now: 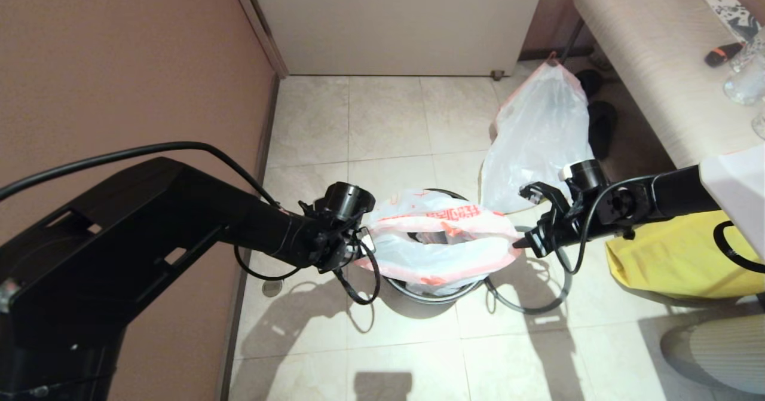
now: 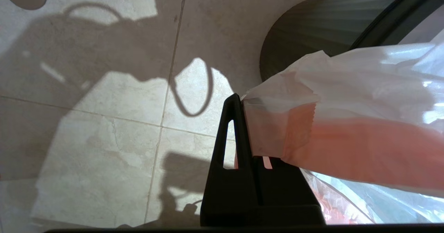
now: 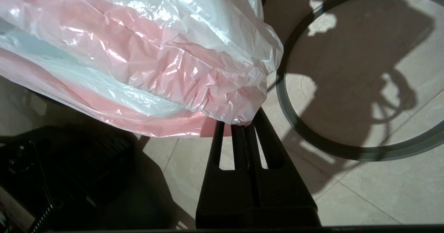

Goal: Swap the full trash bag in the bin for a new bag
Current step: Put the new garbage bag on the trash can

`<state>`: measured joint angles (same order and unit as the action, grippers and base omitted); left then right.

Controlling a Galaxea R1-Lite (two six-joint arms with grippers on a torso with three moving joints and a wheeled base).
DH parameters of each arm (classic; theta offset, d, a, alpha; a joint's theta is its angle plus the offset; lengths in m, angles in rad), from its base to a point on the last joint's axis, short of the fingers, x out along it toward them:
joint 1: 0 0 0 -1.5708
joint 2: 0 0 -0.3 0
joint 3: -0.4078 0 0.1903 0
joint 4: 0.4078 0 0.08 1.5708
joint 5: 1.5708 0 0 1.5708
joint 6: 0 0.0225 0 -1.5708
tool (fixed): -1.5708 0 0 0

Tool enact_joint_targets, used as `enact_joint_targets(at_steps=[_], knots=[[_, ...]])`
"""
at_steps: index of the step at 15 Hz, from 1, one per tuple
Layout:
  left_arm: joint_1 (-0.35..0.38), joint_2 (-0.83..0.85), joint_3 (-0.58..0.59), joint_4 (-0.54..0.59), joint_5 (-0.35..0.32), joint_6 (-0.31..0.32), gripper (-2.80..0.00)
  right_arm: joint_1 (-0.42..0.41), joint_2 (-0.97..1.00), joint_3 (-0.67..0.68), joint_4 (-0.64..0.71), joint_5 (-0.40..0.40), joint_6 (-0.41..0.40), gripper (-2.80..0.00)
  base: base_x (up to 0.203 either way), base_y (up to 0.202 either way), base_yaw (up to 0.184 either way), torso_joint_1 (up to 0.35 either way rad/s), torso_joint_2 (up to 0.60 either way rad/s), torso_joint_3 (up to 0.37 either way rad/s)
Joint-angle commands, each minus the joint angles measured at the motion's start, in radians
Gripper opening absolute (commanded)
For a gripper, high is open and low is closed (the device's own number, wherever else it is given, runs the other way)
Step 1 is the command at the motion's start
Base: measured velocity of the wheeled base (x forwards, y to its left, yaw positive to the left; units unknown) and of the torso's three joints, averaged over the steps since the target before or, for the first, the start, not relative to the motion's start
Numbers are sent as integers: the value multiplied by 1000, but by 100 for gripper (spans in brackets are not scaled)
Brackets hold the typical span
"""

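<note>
On the left, the left gripper [image 1: 358,247] is pinching one end of the new bag [image 1: 439,242]'s pink hem with clenched fingers, the thin, limp, slippery film is sagging over the bin [image 1: 431,290], and the right gripper [image 1: 521,244] is clamping the opposite hem.

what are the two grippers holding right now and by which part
Both hold the new bag by its orange-red hem band: the left gripper is shut on one end of the mouth, the right gripper on the opposite end, stretching it above the bin.
</note>
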<state>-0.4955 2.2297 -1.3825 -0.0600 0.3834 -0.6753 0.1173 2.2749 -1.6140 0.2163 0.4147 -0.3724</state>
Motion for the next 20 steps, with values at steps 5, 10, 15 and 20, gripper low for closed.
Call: enact_joint_targets(at_steps=[5,10,15,20], knots=[[-6,53,62,-2,3,-8,-280,-17,27,-69,226,-9,-100,-280,0,0,0,0,0,0],[30,79,105,-9,5,-6,-280,-2,108,-115,252,-43,-101,-280,0,0,0,0,0,0],[69,111,60,-8,6,-1,-280,42,189,-177,230,-43,-34,-280,0,0,0,0,0,0],[18,30,121,-4,3,-8,-280,41,150,-181,238,-39,-5,-280,0,0,0,0,0,0]])
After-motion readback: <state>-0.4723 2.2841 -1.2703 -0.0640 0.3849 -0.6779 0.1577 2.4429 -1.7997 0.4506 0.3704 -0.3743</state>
